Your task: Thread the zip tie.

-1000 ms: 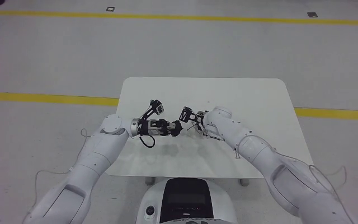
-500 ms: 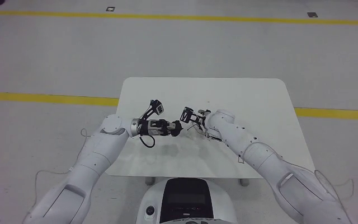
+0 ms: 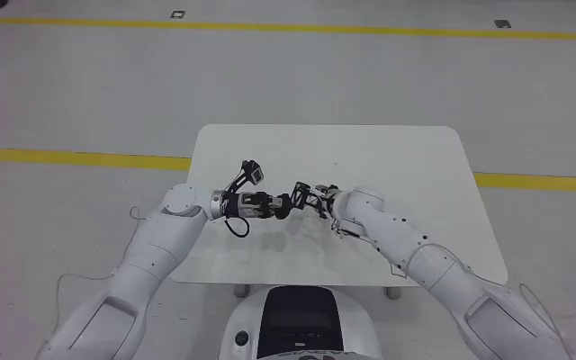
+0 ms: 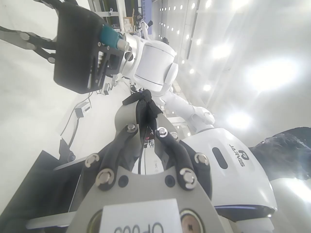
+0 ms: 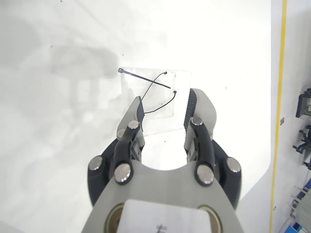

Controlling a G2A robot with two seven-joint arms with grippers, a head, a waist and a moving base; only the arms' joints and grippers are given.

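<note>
My left gripper (image 4: 145,122) is shut on a black zip tie (image 4: 143,103). The tie's crumpled end sticks out past the fingertips and its thin strap runs back between the fingers. In the top view this gripper (image 3: 283,205) hangs above the table's middle, its tip close to my right arm's wrist camera. The right gripper (image 5: 165,109) is open with nothing between its fingers. It looks down on three loose black zip ties (image 5: 155,81) lying crossed on a clear plastic sheet (image 5: 182,76).
The white table (image 3: 405,162) has bare surface all around the two grippers. Its rounded corner and a yellow floor line (image 5: 281,49) show beside the right gripper. The right arm's black wrist block (image 4: 75,52) hangs close in front of the left gripper.
The right arm has swung its forearm toward the table's front, and its gripper has shifted slightly closer to the left gripper. The left arm has stayed put.
</note>
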